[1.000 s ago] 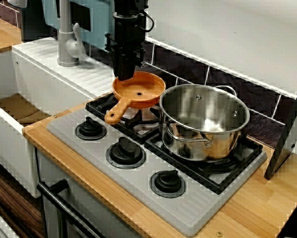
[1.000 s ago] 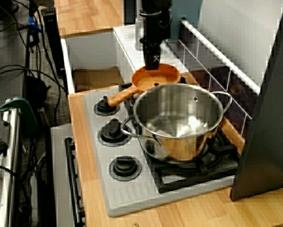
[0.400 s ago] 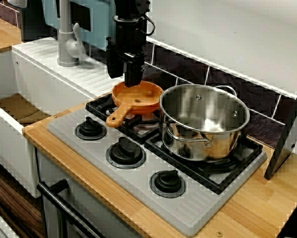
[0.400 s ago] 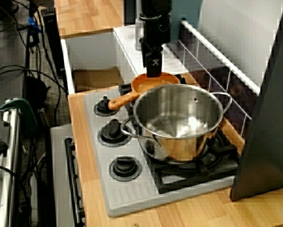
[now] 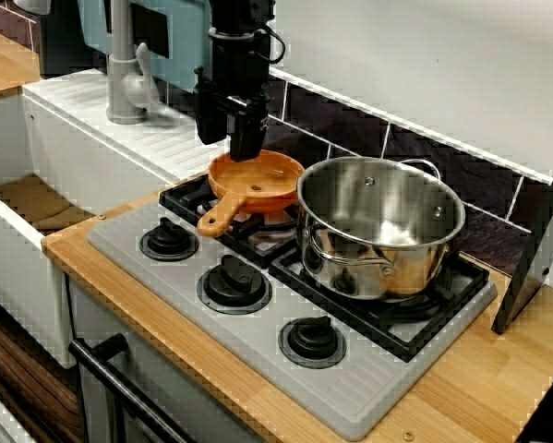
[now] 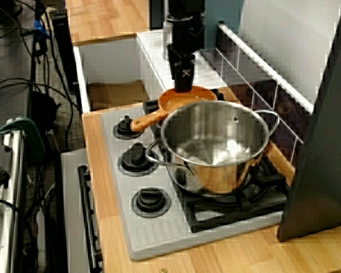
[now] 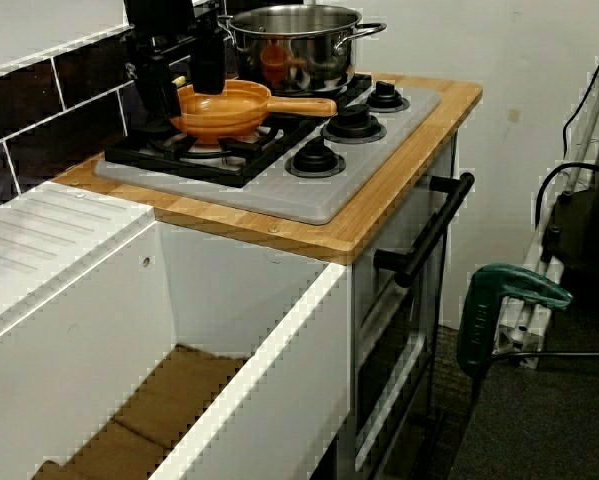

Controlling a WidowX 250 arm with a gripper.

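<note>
The tool (image 5: 228,146) hangs right over the back rim of the pan (image 5: 258,177), fingers spread and gripping nothing. The view across the sink backs that up: the two fingers (image 7: 210,65) stand clearly apart above the orange bowl. The pan rests flat on the hob (image 5: 211,323), on the back burner at the sink end, close to the counter's (image 5: 479,388) back edge. Its handle angles out toward the knobs (image 5: 169,242). The big steel pot (image 5: 379,221) stands on the next burner along, just beside the pan; whether the two rims touch I cannot tell. By my reading, the pan is set down and let go, and the tool is free just above it. Any move from here calls for a straight vertical path, since the fingertips sit low by the rim and the pot wall is close on one side. Now the blind spots. In the front view the tool covers the pan's far rim, so the gap between fingertips and rim is hard to judge. In the end-on view the pot hides much of the pan. The arm is cut off at the top of every view. The orange glow on the pot looks like a reflection. The tap (image 5: 124,74) and the sink (image 5: 18,203) lie beyond the hob, partly out of frame.
</note>
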